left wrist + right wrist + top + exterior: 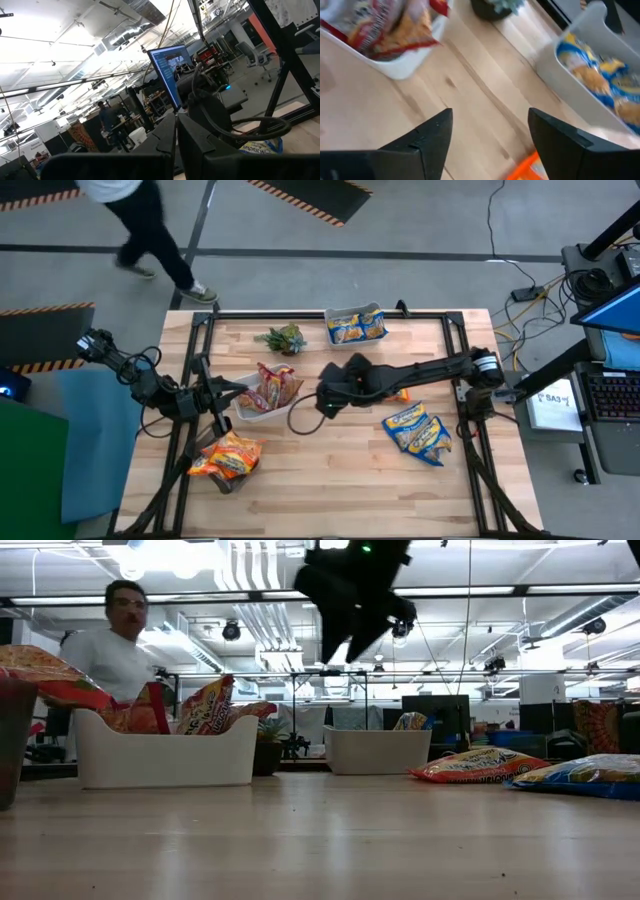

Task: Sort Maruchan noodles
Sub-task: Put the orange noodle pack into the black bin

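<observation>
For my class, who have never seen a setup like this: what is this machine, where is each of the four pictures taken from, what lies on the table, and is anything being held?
Two dark robot arms work at a wooden table. One picture looks straight down, one looks level across the tabletop, and two come from cameras on the arms' wrists. Noodle packets lie loose: a blue-yellow pile and an orange pile. A white tub holds red packets; another tub holds blue-yellow packets. A small plant stands between them. The right gripper hangs mid-table, jaws open and empty. The left gripper waits shut at the left side.
</observation>
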`<act>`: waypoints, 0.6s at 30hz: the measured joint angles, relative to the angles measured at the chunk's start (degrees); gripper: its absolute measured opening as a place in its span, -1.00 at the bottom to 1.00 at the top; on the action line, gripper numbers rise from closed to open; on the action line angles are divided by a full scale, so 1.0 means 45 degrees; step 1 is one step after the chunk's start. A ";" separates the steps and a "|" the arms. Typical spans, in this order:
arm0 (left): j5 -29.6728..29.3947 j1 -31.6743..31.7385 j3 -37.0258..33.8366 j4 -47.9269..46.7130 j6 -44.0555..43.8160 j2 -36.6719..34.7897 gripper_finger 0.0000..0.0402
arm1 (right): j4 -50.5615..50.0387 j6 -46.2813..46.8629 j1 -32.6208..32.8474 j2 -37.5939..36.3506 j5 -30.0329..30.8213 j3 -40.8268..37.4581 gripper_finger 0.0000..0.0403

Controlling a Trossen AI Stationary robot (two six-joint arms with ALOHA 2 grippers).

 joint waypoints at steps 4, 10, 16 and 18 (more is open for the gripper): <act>0.0002 0.0000 0.0000 0.0000 0.0000 0.0000 -1.00 | 0.0064 0.0689 -0.0004 -0.0896 0.0023 -0.1461 0.31; 0.0002 0.0000 0.0000 0.0000 0.0005 0.0000 -1.00 | 0.1278 0.1731 -0.0155 -0.2566 0.0063 -0.4022 0.37; 0.0005 0.0000 0.0000 0.0016 0.0002 0.0018 -1.00 | 0.1963 0.3015 -0.0537 -0.4534 0.0021 -0.6547 0.36; 0.0007 0.0000 0.0000 0.0008 0.0005 0.0032 -1.00 | 0.1996 0.3445 -0.0705 -0.5220 -0.0006 -0.7293 0.37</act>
